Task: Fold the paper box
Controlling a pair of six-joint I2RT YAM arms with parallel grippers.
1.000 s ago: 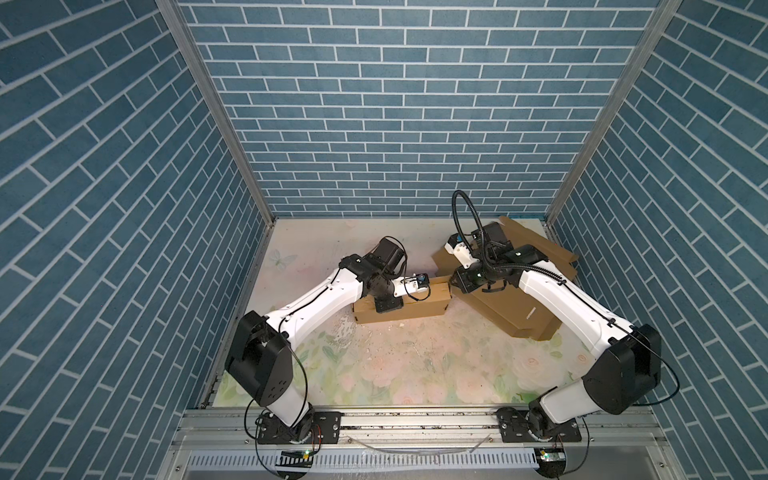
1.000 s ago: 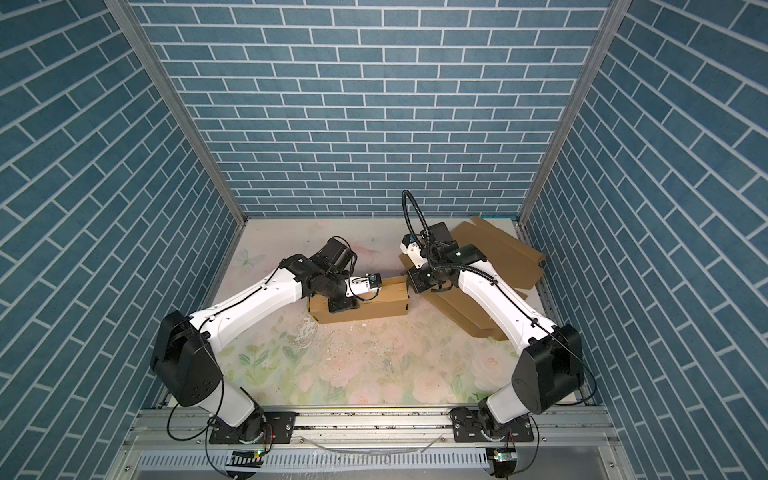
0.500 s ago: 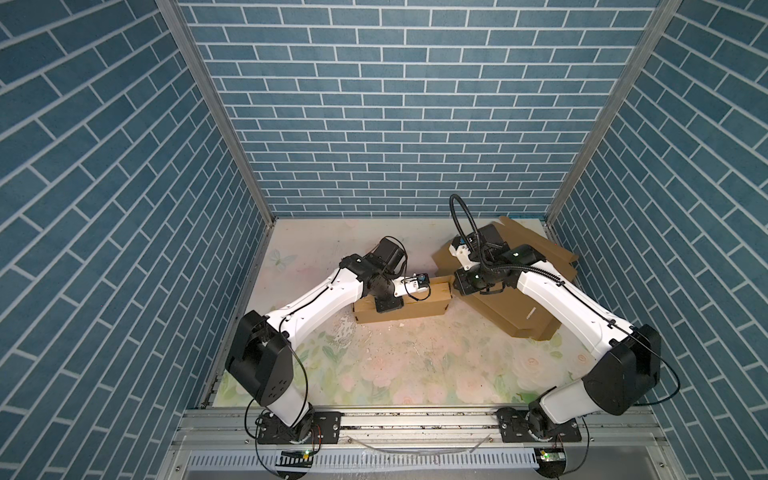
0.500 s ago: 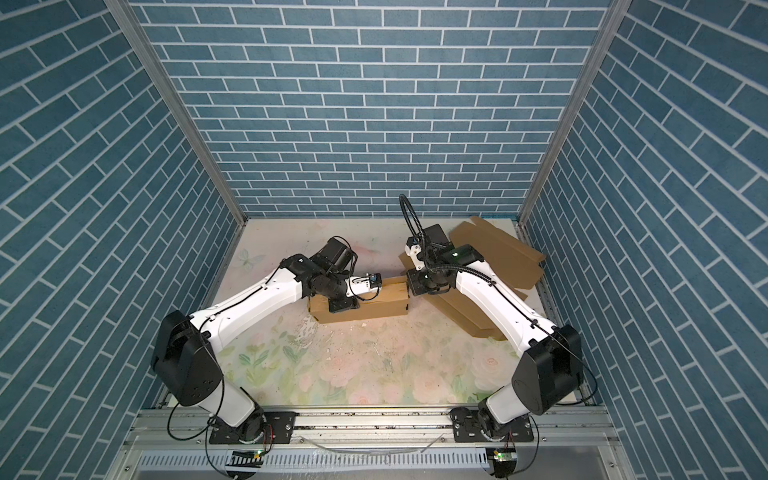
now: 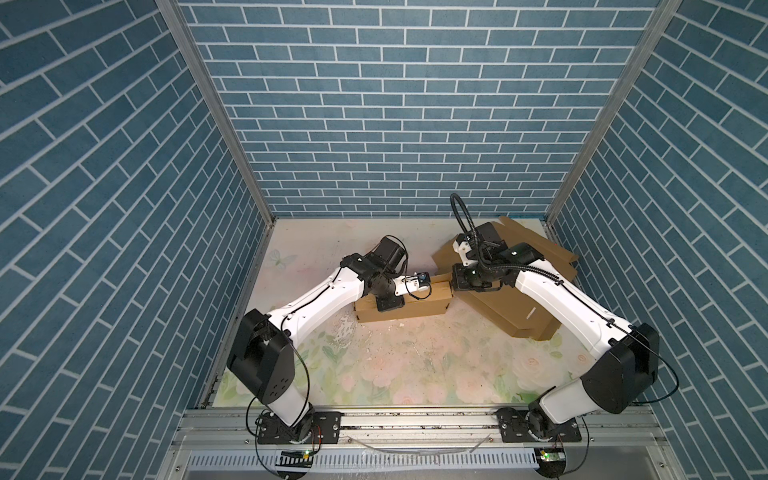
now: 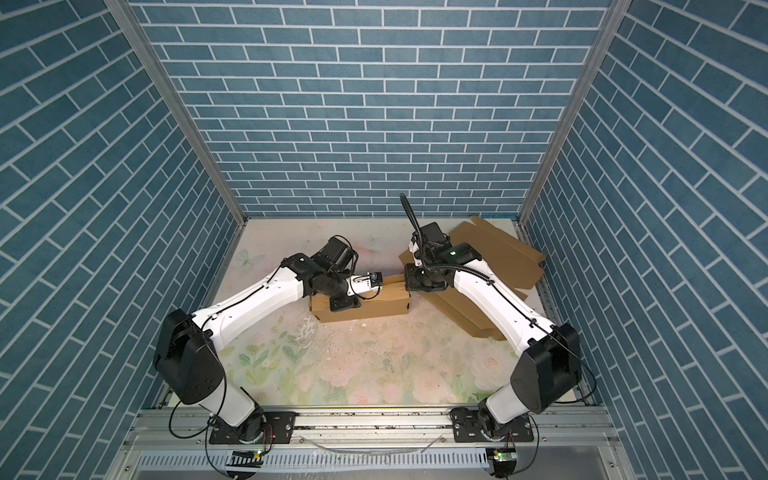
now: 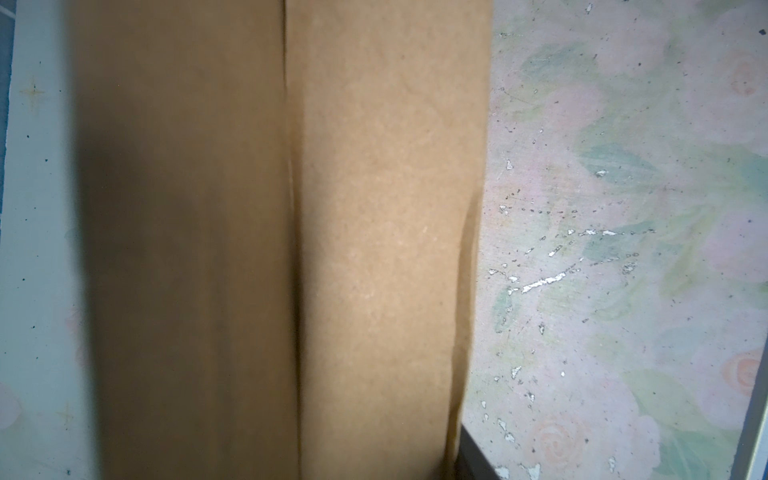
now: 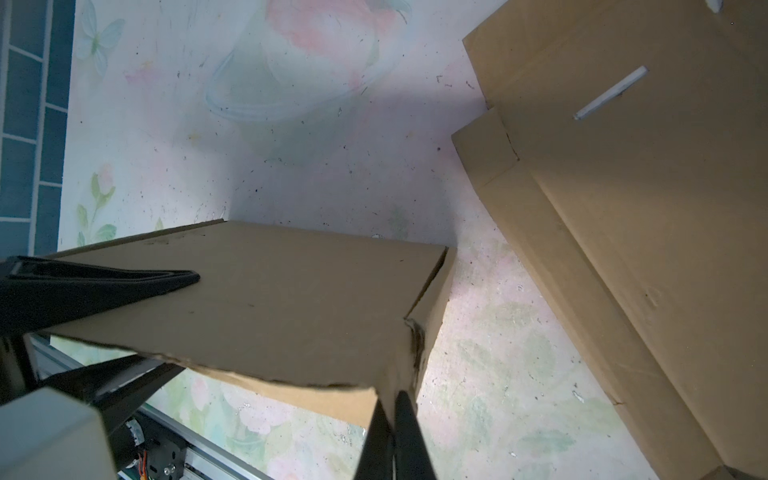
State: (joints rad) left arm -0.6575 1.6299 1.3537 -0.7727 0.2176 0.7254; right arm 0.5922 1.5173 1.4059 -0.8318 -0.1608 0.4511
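Because your right gripper [image 8: 390, 402] is pinched hard shut on a corner of the paper box [image 5: 419, 307], where the card already looks frayed, a sharp pull could tear the end flap or let the thin card slip from the jaws. The box lies near the middle of the bench [image 5: 415, 374], toward its far edge. Its right end is just beside the stack of flat card [image 5: 498, 311] in the far right corner, so swing wide and you may snag that stack.

Your left gripper [image 5: 388, 305] sits over the box's front long edge, jaws part-way apart, with one black finger lying on the top panel. If that hold-down is light, the box could slide or lift as the flap turns.

You cannot tell whether the left jaws actually clamp the panel, because its wrist view gives only blurred card and a crease. Both top views hide the right fingertips under the wrist, and the box's inside and far wall are out of sight.
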